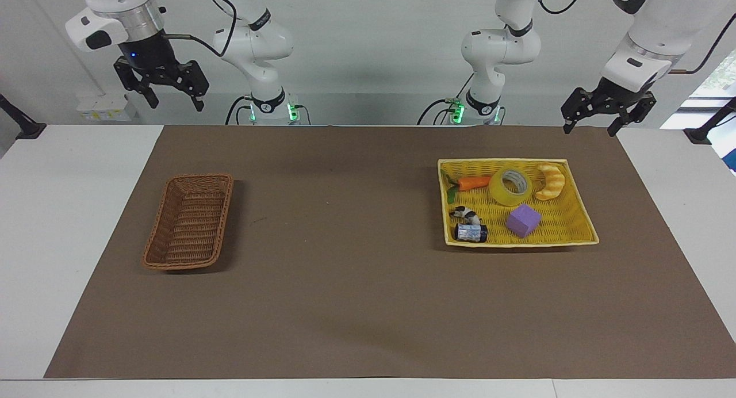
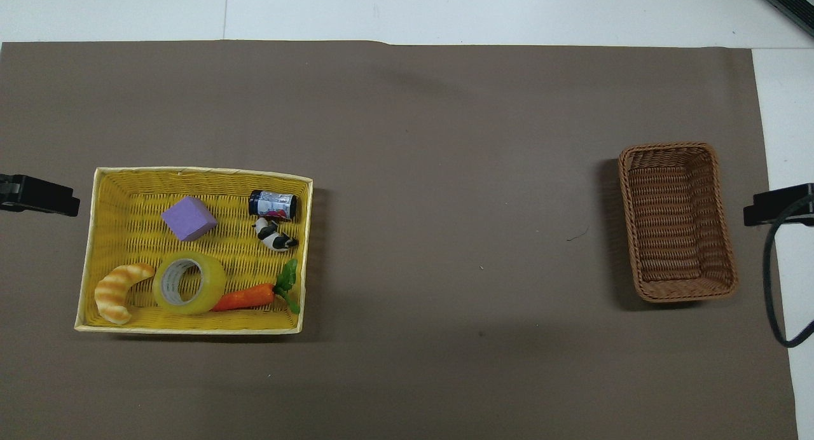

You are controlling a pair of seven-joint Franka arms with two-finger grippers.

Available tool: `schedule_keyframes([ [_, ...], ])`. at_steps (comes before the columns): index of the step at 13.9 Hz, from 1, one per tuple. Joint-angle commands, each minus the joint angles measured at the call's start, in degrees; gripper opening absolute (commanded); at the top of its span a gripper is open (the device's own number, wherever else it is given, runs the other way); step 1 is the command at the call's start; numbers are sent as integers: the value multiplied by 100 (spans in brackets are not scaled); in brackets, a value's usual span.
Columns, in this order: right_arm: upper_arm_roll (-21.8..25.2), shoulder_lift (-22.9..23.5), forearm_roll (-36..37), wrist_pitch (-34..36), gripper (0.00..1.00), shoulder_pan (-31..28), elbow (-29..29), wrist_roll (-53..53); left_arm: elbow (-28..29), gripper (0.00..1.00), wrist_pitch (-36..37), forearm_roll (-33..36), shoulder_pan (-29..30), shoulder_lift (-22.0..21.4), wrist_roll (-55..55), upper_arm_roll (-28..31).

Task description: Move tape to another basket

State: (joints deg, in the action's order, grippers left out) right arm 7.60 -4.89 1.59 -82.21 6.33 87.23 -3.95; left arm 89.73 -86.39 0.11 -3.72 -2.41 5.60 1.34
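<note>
Across the counter (image 1: 80, 214) in the facing view, my left gripper (image 1: 592, 121) hangs with its fingers spread wide and nothing in them, over the brown mat's (image 1: 356, 283) edge nearest my bases, at the left arm's end. My right gripper (image 1: 172, 98), also wide and bare, waits in the air above the counter's edge at the right arm's end. The tape (image 1: 510, 186) lies in the yellow basket (image 1: 575, 228), between a carrot toy (image 1: 472, 183) and a croissant toy (image 1: 551, 181), near the wall closest to me. The brown basket (image 1: 188, 221) sits well apart, with bare mat between.

From overhead, the tape (image 2: 189, 282) touches the carrot toy (image 2: 245, 297); a purple block (image 2: 188, 218) lies just farther off. The brown basket (image 2: 678, 220) stands close to the mat's edge.
</note>
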Motion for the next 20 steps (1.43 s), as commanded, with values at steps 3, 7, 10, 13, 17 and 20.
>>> schedule_keyframes([
  [3, -40, -20, -62, 47, 100, -79, 4, 166, 623, 100, -404, -81, 47, -181, 151, 15],
  [7, -40, -20, -62, 47, 100, -79, 4, 166, 1220, 100, -843, -99, 214, -225, 555, 59],
  [10, -40, -20, -62, 47, 100, -79, 4, 166, 2186, 100, -1747, -160, 345, -497, 731, 59],
  [13, -40, -20, -62, 47, 100, -79, 4, 166, 2784, 100, -2266, -459, 416, -489, 907, 59],
  [17, -40, -20, -62, 47, 100, -79, 4, 166, 3453, 100, -2682, -740, 503, -462, 1416, 59],
  [20, -40, -20, -62, 55, 100, -79, 4, 166, 4058, 97, -3075, -1065, 601, -401, 1786, 59],
])
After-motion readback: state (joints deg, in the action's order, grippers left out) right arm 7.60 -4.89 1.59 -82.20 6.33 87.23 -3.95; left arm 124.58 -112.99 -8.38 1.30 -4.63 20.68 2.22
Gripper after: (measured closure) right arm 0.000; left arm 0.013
